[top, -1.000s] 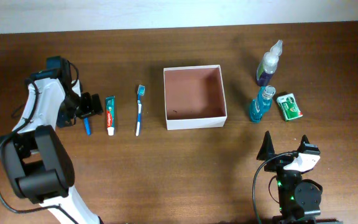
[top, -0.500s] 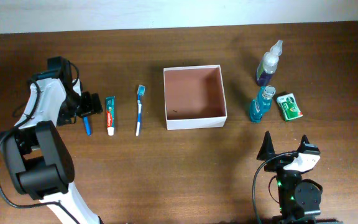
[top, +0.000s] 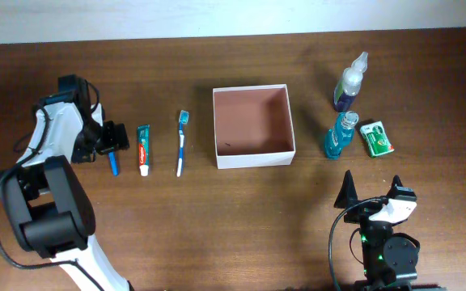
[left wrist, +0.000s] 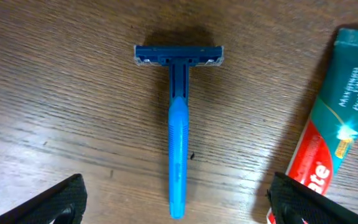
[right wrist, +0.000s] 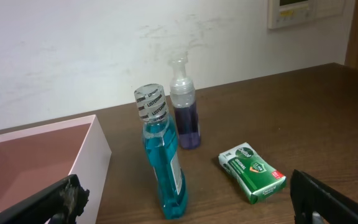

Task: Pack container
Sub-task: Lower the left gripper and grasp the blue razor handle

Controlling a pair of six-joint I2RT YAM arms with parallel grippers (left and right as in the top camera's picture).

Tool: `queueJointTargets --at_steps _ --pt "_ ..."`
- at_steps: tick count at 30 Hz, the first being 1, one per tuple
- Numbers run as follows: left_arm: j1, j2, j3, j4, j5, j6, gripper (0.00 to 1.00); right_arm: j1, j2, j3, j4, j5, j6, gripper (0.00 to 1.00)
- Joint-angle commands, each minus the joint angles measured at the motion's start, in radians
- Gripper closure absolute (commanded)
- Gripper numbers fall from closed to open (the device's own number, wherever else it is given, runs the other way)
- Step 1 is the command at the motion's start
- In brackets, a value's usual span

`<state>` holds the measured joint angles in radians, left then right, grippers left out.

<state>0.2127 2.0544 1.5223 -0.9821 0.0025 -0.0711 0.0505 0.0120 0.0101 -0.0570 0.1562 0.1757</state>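
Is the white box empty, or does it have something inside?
Empty: the container shows a bare reddish-brown floor from overhead, apart from a tiny dark speck.

toothpaste tube point(left wrist: 337, 118): cut off right | container point(right wrist: 97, 163): cut off left | razor point(top: 113, 165): head under left tool point(top: 115, 139)

The mouthwash bottle point(right wrist: 165, 163) cap band reads LISTERINE; the toothpaste tube point(left wrist: 337, 118) shows MAXIMUM, the rest unclear.

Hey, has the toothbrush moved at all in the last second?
No. The toothbrush lies in the same spot, left of the container, beside the toothpaste.
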Motion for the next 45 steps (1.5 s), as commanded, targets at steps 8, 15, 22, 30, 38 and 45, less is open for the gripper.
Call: queueJointTargets --at_steps 8,15,22,30,38,45 --pt "0.005 0.077 0.014 0.003 0.0 0.019 0.19 0.008 -0.008 -0.005 -0.008 0.009 -0.011 0.01" --pt "0.005 0.078 0.014 0.017 -0.003 0.019 0.32 0.008 -0.008 -0.005 -0.008 0.009 -0.011 0.02" --pt "0.005 0.085 0.014 0.035 -0.002 0.019 0.32 0.008 -0.008 -0.005 -0.008 0.009 -0.011 0.02" --pt "0.005 0.096 0.014 0.035 -0.002 0.019 0.32 0.008 -0.008 -0.005 -0.008 0.009 -0.011 0.02" --pt "0.006 0.121 0.014 0.032 0.002 0.019 0.32 0.008 -0.008 -0.005 -0.008 0.009 -0.011 0.02" --pt "0.005 0.127 0.014 0.027 0.002 0.019 0.33 0.008 -0.008 -0.005 -0.008 0.009 -0.011 0.01"
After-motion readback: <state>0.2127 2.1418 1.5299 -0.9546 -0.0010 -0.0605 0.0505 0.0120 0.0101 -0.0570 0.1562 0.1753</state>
